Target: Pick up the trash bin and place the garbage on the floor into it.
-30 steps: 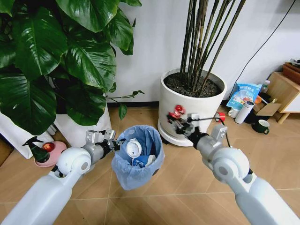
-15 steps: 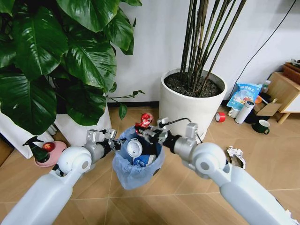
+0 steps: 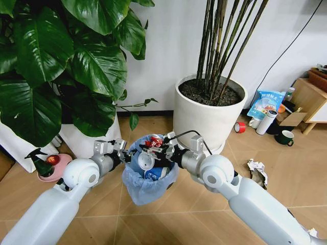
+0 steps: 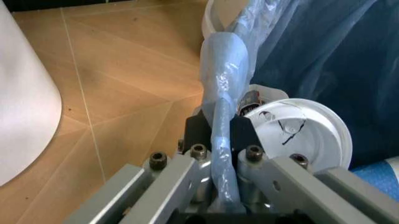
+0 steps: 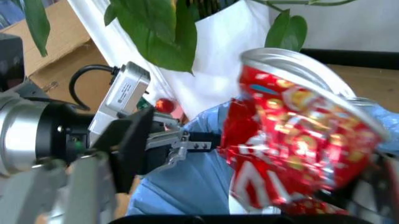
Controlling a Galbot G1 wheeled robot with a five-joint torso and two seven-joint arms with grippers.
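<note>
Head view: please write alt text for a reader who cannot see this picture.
The right gripper releases a crushed red can over the open trash bin, which the left gripper grips by its blue-bagged rim above the tiled floor. A white lid lies inside the bin. Behind stand two potted plants; crumpled paper lies on the floor to the right.

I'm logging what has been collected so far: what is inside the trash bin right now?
Inside the trash bin lie a white round lid and a blue-white carton. The right gripper releases the crushed red can over its opening. Anything deeper is covered.
</note>
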